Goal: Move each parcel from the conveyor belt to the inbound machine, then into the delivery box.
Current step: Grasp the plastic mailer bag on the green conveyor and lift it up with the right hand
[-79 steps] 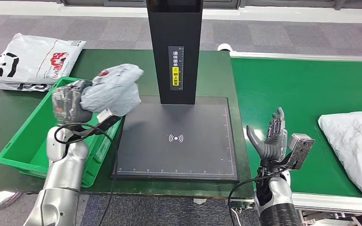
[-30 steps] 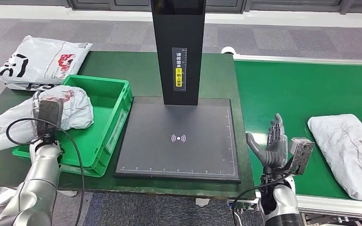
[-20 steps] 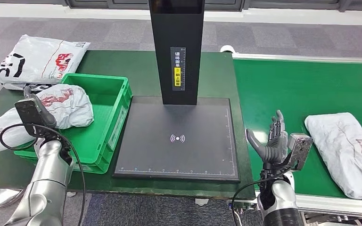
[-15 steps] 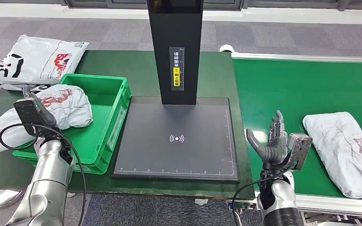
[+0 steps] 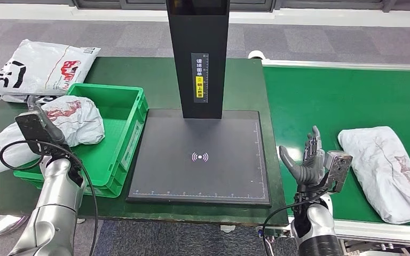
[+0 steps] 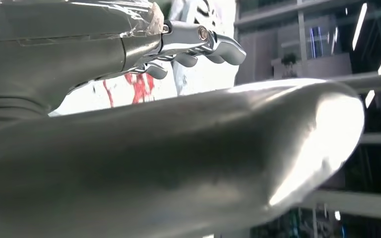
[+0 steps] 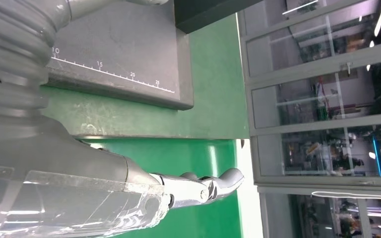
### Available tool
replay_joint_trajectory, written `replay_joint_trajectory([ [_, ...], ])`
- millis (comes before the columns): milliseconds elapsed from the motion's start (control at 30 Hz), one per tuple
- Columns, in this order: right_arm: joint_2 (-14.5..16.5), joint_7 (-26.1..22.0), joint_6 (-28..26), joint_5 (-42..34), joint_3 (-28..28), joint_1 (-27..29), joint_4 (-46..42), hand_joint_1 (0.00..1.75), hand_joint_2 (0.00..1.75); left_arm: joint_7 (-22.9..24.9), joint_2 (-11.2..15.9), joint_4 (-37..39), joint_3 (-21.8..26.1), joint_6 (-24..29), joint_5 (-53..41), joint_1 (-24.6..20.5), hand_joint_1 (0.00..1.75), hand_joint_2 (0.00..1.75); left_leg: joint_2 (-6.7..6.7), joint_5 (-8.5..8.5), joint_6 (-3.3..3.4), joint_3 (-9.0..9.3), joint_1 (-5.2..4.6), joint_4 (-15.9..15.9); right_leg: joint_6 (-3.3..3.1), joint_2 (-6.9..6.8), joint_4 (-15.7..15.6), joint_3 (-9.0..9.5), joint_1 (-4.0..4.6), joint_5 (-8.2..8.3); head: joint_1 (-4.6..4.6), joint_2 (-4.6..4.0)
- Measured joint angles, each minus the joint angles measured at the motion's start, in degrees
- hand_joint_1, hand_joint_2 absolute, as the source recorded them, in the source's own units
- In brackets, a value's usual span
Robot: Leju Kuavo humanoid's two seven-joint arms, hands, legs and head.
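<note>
Grey parcel (image 5: pixel 387 173) lying on the green conveyor belt (image 5: pixel 325 101) at 3 o'clock, untouched. Right hand (image 5: pixel 307 162) raised at 5 o'clock, fingers apart, holding nothing. Second parcel (image 5: pixel 58 125) draped over the delivery box (image 5: pixel 120 130) rim at 9 o'clock. Left hand (image 6: pixel 129 44) beside it; open and empty. Inbound machine (image 5: pixel 200 154) at centre of the counter (image 5: pixel 245 85).

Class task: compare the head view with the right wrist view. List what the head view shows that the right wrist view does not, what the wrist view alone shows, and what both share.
Head view alone: the green delivery box, the grey parcel resting in it, and the parcel on the conveyor belt. Right wrist view alone: glass partitions beyond the table. Both share the right hand, held open with nothing in it, and the black inbound machine plate.
</note>
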Motion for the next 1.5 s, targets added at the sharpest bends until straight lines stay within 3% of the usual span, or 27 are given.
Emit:
replay_joint_trajectory([
  [100,0.0,0.0,-1.1,0.5,0.0,-0.7,0.4,0.0,1.75,-0.7,-0.9,-0.3,-1.9,-2.2,-0.1,0.7,0.0,0.0,0.02,0.0,0.0,0.0,-0.02,0.0,0.0,0.02,0.0,-0.02,-0.02,0.0,-0.01,0.0],
  [233,-0.1,-0.2,-3.5,2.6,0.0,-1.8,1.2,0.0,1.75,-4.6,-3.7,-2.3,-8.4,-1.2,-4.5,2.9,0.0,0.0,-0.18,-0.04,0.07,0.05,-0.08,0.0,0.07,-0.2,0.0,0.16,-0.11,-0.06,-0.01,0.0],
  [367,-0.1,-0.1,-6.5,5.5,0.1,-1.9,1.4,0.0,1.75,-6.5,-6.5,-3.2,-14.8,4.5,-9.3,4.6,0.0,1.75,-0.31,-0.12,0.19,0.14,-0.11,0.0,0.18,-0.4,-0.1,0.33,-0.15,-0.16,-0.01,0.0],
  [433,-0.1,0.5,-11.2,9.9,0.2,-2.1,1.7,0.0,1.75,-5.1,-7.7,-2.5,-17.8,-1.5,-6.1,5.2,0.0,1.75,-0.22,-0.13,0.21,0.1,-0.11,0.0,0.2,-0.3,-0.1,0.24,-0.15,-0.12,-0.01,0.0],
  [533,-0.4,1.0,-17.9,16.9,0.3,-3.0,3.1,0.0,1.75,-4.7,-9.4,1.3,-22.7,-18.1,-1.1,5.0,0.0,1.75,-0.16,-0.07,0.24,0.03,-0.11,0.1,0.21,-0.22,-0.1,0.17,-0.14,-0.02,0.0,0.0],
  [600,-0.6,0.5,-18.4,18.1,0.3,-3.7,4.0,0.0,1.75,-6.4,-10.3,4.1,-25.2,-21.4,-0.5,4.4,0.0,1.75,-0.03,-0.06,0.24,0.03,-0.11,0.1,0.19,-0.07,0.0,0.12,-0.14,0.05,0.0,0.0],
  [767,-0.7,0.3,-19.7,19.9,0.3,-4.6,6.1,0.0,1.75,-7.5,-11.5,8.7,-28.2,-19.7,-0.1,1.8,0.0,1.75,0.28,-0.13,0.2,0.03,-0.11,0.1,0.19,0.24,0.0,-0.02,-0.12,0.08,0.0,0.0],
  [900,-1.3,2.5,-23.8,23.7,0.1,-5.9,8.0,0.0,1.75,-7.3,-11.6,10.9,-28.7,-18.5,-0.2,0.6,0.0,1.75,0.27,-0.13,0.19,0.0,-0.06,0.1,0.15,0.23,0.0,-0.06,-0.07,0.04,0.0,0.0],
  [1000,-2.3,6.0,-30.1,30.4,-0.1,-6.9,10.5,0.0,1.75,-6.3,-11.8,12.7,-29.1,-15.3,-0.8,-0.6,0.0,1.75,0.28,-0.13,0.19,-0.01,-0.06,0.1,0.14,0.24,0.0,-0.06,-0.08,0.03,0.0,0.0],
  [1100,-3.7,12.0,-36.2,41.8,-1.4,-7.6,13.7,0.0,1.75,-5.3,-11.8,15.0,-29.2,-12.9,-0.7,-2.0,0.0,1.75,0.26,-0.14,0.2,-0.02,-0.08,0.1,0.14,0.22,0.0,-0.04,-0.1,0.04,0.0,0.0],
  [1167,-4.2,14.6,-37.4,47.1,-2.6,-7.7,14.7,0.0,1.75,-5.0,-11.8,15.8,-29.2,-12.4,-0.5,-2.4,0.0,1.75,0.25,-0.14,0.2,-0.03,-0.08,0.1,0.14,0.21,0.0,-0.03,-0.11,0.04,0.0,0.0],
  [1333,-4.3,15.2,-37.6,49.0,-3.3,-7.7,15.0,0.0,1.75,-4.9,-11.7,16.1,-29.2,-12.3,-0.4,-2.5,0.0,1.75,0.25,-0.14,0.2,-0.03,-0.09,0.1,0.14,0.21,0.0,-0.03,-0.11,0.04,0.0,0.0],
  [1400,-4.6,17.9,-37.7,55.6,-6.3,-7.7,16.0,0.0,1.75,-4.7,-11.7,17.0,-29.2,-11.4,-0.3,-2.9,0.0,1.75,0.23,-0.15,0.21,-0.05,-0.09,0.1,0.15,0.2,0.0,-0.04,-0.12,0.04,0.0,0.0],
  [1500,-5.9,29.4,-38.0,75.0,-17.3,-7.6,19.2,0.0,1.75,-2.9,-11.7,19.5,-29.2,-8.4,-1.1,-3.9,0.0,1.75,0.24,-0.17,0.23,-0.08,-0.1,0.1,0.15,0.2,-0.1,-0.07,-0.12,0.04,0.0,0.0],
])
